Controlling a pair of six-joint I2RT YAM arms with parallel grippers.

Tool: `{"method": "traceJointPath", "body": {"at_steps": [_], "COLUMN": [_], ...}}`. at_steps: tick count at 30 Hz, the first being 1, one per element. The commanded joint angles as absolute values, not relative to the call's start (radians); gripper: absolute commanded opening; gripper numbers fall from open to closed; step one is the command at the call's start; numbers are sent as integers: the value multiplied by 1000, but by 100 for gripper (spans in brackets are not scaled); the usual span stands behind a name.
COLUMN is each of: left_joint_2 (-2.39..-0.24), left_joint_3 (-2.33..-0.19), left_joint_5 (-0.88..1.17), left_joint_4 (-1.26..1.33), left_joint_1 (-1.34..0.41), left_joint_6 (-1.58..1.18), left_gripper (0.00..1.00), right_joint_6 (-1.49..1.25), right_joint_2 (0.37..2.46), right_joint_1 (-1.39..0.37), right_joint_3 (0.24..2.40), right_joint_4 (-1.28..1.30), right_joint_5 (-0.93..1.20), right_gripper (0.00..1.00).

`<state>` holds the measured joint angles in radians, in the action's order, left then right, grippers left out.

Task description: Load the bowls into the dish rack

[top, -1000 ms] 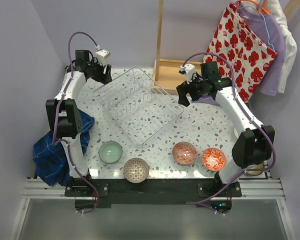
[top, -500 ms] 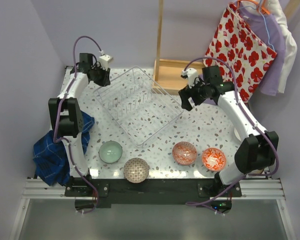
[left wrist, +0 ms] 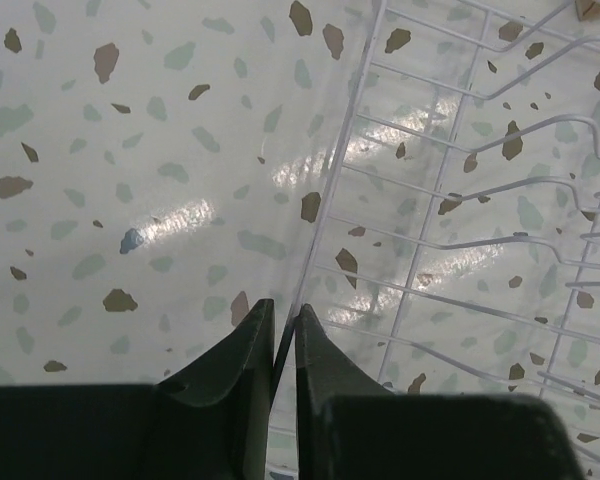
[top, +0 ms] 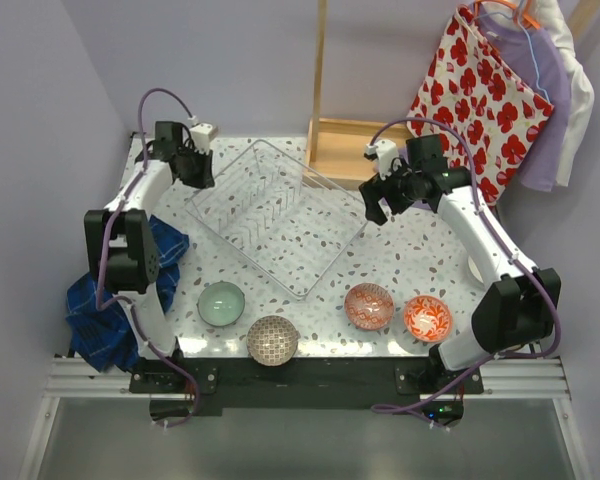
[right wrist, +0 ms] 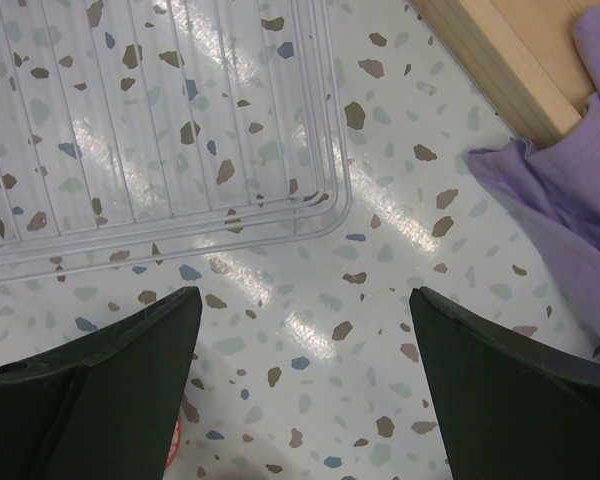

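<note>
Right now the left gripper (left wrist: 277, 345) is pinched nearly shut on the thin rim wire of the dish rack (top: 280, 215) at its far left corner. The wire runs down between the two dark fingers (left wrist: 235, 380). The right gripper (right wrist: 305, 295) hangs wide open and empty over the bench (right wrist: 310, 400), just off the rack's right corner.

None of the four bowls in view is in the rack. All sit on the bench on its near side: a pale green bowl (top: 221, 303), a brown netted bowl (top: 272, 340), a red bowl (top: 368, 306) and an orange bowl (top: 427, 318).

The hold is on a single slim wire, so I judge a sideways tug could let it slip out, or tip the light rack rather than slide it. A pull on one corner would likely swing the opposite corner toward the right gripper or the wooden box (top: 345, 150) and purple cloth (right wrist: 550, 200) just beyond it. Dragged nearer, the rack could knock the green or netted bowl.

The bench's far edge lies close behind the rack's left corner, and a blue cloth (top: 100, 300) hangs off to the rack's left. The widest open bench lies to the rack's right, beyond its right corner.
</note>
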<state>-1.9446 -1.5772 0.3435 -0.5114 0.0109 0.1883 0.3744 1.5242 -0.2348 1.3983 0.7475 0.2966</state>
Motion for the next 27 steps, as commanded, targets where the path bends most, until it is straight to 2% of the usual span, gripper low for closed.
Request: {"method": "traceJointPath", "body": {"at_steps": [1,6,12,19,27], "left_joint_2": [-1838,-1775,-1704,-1625,-1617], "left_joint_3": [-1540,-1480,-1410,-1333,-1276], "left_joint_5": [246,198,255,241,229], "left_joint_4": [-450,-456,-445,-407,-425], "left_joint_1": [23,23,9,-165,-189], "left_joint_6": [42,-101,-233,-307,-425], "left_gripper": [0,0,0,0,0], "right_joint_6": [353,345,342,367,388], "right_joint_2": [1497,1500,1496,1477,1433], "right_joint_1": [-239,-238,-238,-238,-238], "right_joint_3": [1405,1405,1399,1385,1345], "right_joint_4": [730,726,723,730,750], "right_joint_5": [269,267,258,236,212], "right_gripper": [89,89,89,89,89]}}
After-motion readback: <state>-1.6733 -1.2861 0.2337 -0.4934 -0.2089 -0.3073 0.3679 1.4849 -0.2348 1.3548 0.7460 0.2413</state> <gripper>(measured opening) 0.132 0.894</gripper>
